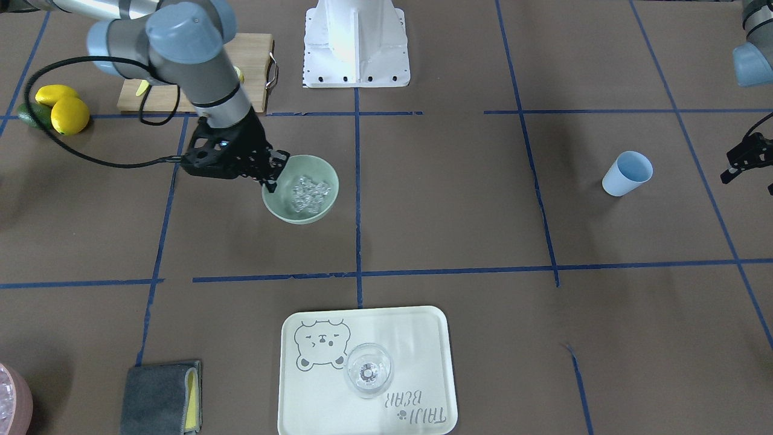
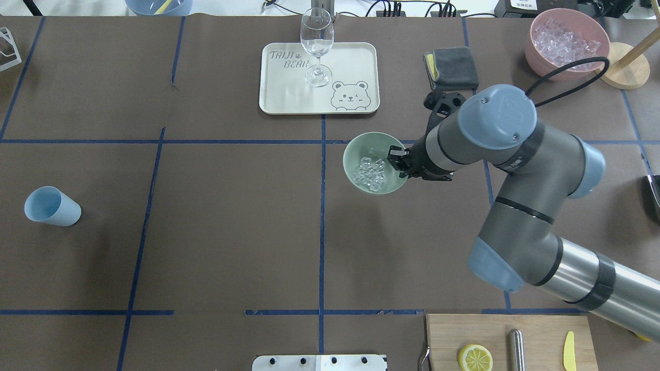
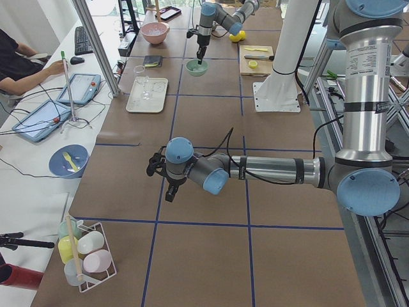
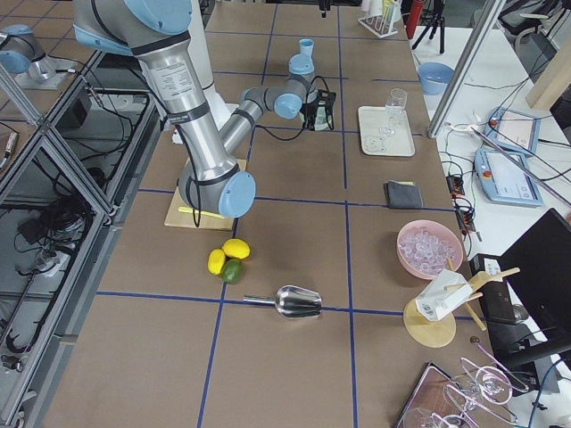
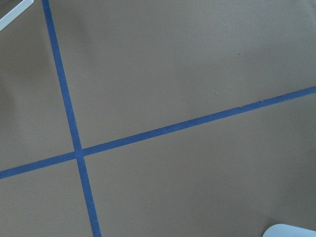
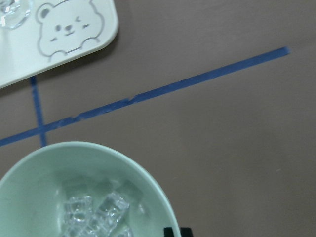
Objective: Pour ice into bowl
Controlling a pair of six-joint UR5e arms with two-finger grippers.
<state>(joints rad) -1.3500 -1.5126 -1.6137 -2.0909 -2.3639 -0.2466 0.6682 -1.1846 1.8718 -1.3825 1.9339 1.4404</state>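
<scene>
At the far left of the table [image 2: 232, 232], the left gripper [image 3: 163, 180] hung over bare brown paper and a crossing of blue tape [image 5: 79, 150]. Its fingers were spread wide open. A pale blue cup [image 2: 51, 207] sat near those fingers, on their side toward the table's middle.

Further right, a cream tray [image 2: 356, 62] printed with a bear carried a clear stemmed glass [image 2: 316, 44], which stood upright. The tray lay beyond the right gripper's fingers and to their left, across a tape line from them.

Right of centre, the bowl [image 2: 361, 147] hung above the table with the ice [image 2: 369, 171] heaped inside it, the cubes lying just left of the right gripper [image 2: 398, 164]. That gripper met the bowl at its right side. Its fingertips [image 6: 171, 231] were drawn almost together and pinched the rim, with one tip apparently just inside the wall and the other outside.

Beyond the fingers and slightly right lay a folded grey cloth [image 2: 451, 67]. Farther right again, well apart from them, a pink bowl [image 2: 536, 59] held more clear cubes. Behind the fingers, at the robot's edge of the table, a wooden board [image 2: 536, 335] bore a lemon slice [image 2: 475, 357].
</scene>
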